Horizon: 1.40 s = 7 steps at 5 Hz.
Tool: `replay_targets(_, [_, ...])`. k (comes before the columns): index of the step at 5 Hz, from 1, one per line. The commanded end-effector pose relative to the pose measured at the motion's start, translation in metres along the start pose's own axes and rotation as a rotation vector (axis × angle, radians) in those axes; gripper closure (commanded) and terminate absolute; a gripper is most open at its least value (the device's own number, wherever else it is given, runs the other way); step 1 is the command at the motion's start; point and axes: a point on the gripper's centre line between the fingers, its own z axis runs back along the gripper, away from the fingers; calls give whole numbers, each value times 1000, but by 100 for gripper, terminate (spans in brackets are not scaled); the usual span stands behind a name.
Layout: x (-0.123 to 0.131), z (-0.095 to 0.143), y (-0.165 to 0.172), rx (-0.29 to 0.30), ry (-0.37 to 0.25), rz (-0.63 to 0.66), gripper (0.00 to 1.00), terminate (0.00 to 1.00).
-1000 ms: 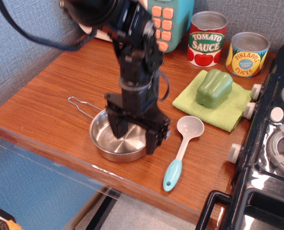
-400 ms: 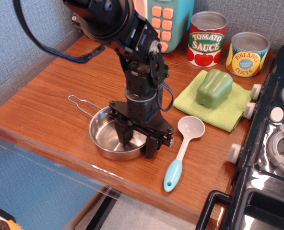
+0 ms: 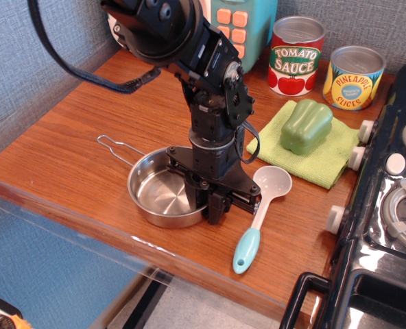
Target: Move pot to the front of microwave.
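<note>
The pot [image 3: 155, 193] is a shallow shiny steel pan with a wire loop handle pointing back-left. It sits near the front edge of the wooden table [image 3: 86, 137]. My gripper [image 3: 206, 205] points straight down over the pot's right rim. One finger is inside the pan and the other outside, closed in on the rim. The pot still rests on the table. The microwave [image 3: 247, 31] stands at the back. Only its teal side and salmon keypad show, the rest is hidden behind my arm.
A white ladle with a teal handle [image 3: 261, 214] lies just right of my gripper. A green pepper [image 3: 306, 125] sits on a green cloth [image 3: 326, 164]. A tomato sauce can [image 3: 296, 55] and a pineapple can [image 3: 354, 77] stand behind. A black stove [image 3: 388, 226] fills the right.
My gripper shifted right from the middle of the pan to its right rim. Its fingers went from wide apart to closed on the rim. The pot barely moved.
</note>
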Motion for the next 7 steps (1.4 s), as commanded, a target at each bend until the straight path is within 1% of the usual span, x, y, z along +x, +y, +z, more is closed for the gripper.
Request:
replay_targets(1, [-2,6,1,-12,-31,33,100,0])
replay_targets(2, [-1,25,-3,-13,-76,62,100,0])
replay_targets(3, [-2,66,-7,-22,-137,78,100,0])
replay_targets(4, [4,104,5,-41,-187,67,100,0])
replay_targets(5, [24,109,33,-40,-191,100,100,0])
replay_targets(6, [51,97,72,-2,-182,161,100,0])
replay_targets(7, [73,86,94,26,-184,187,100,0])
